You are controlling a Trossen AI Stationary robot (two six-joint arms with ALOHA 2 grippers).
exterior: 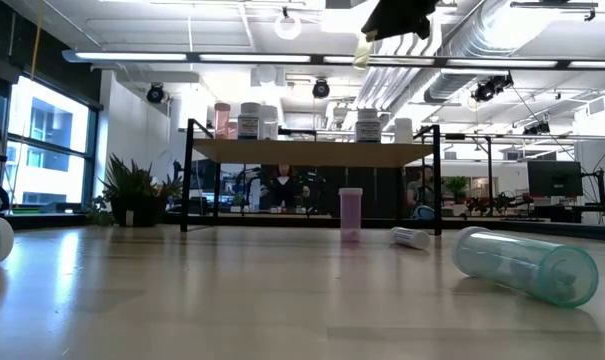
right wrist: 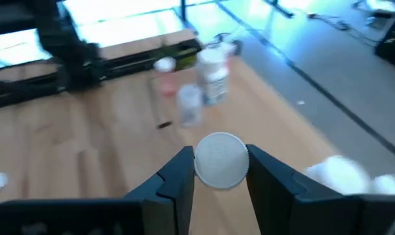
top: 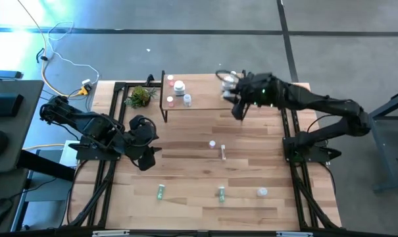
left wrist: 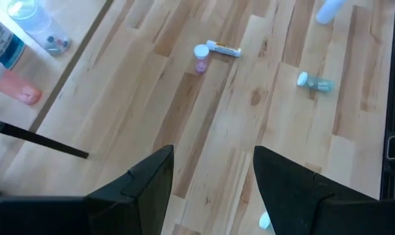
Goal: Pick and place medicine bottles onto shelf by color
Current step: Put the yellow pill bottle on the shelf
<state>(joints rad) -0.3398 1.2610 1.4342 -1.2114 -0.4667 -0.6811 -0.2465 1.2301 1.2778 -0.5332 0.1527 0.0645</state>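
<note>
The shelf (top: 205, 105) stands at the table's far side on black legs. It carries pink-capped and white bottles (top: 179, 86) on its left end and white jars (top: 229, 79) on its right end. My right gripper (top: 238, 110) hovers over the shelf's right half, near its front edge, shut on a white-capped bottle (right wrist: 221, 160). A pink bottle (top: 212, 143) stands mid-table with a small vial (top: 223, 154) lying beside it. Two green bottles (top: 160, 191) (top: 221, 193) lie and a pale one (top: 262, 192) stands near the near edge. My left gripper (top: 146, 157) waits open at the table's left side. My right gripper pinches the bottle between its two fingers (right wrist: 177, 176), one on either side just below the round white cap (right wrist: 221, 151). The fingers come at a slant, pointing more sideways than down. The bottle (exterior: 363, 50) slants out beyond them, lifted clear above the shelf top.
A small leafy plant (top: 141, 97) sits by the shelf's left end. Black frame rails (top: 116, 118) run along the table's left and right sides. Mostly bare wood lies between the shelf and the near row of bottles. In the low view a green bottle (exterior: 527, 265) lies close by.
</note>
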